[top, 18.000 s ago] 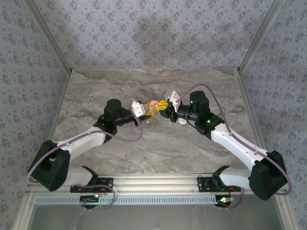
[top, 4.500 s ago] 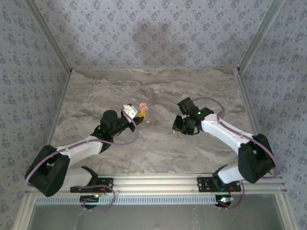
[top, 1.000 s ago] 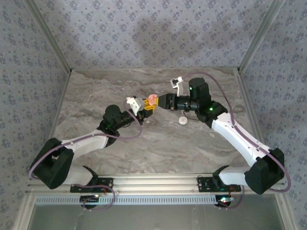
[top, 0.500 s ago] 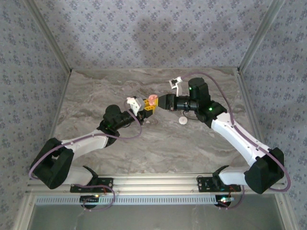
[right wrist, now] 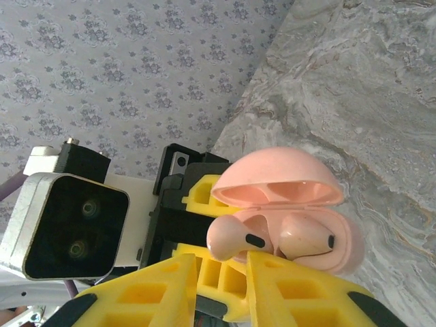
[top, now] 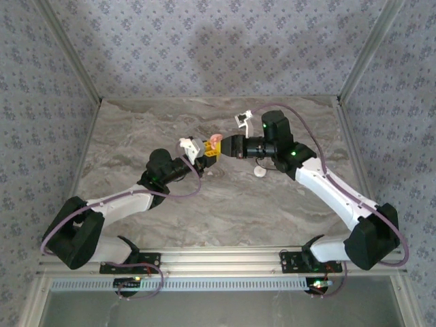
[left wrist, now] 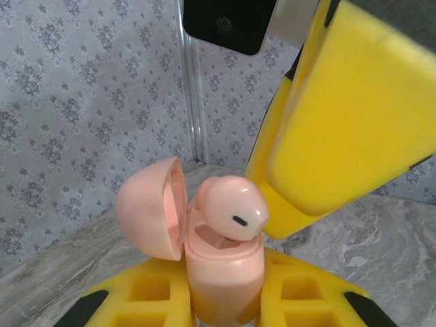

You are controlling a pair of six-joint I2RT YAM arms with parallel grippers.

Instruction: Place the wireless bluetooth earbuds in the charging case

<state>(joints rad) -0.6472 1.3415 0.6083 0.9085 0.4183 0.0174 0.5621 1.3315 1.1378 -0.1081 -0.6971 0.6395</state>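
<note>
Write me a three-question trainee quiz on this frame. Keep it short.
1. True or false: the lid of the charging case is shut.
2. Which hand grips the case? A) left hand B) right hand C) neither
3. In the right wrist view, how many earbuds sit fully down in the case?

Key:
1. False. The lid stands open.
2. A.
3. One, the seated earbud. The second earbud is tilted at the case's mouth, by the right hand's fingertips.
</note>
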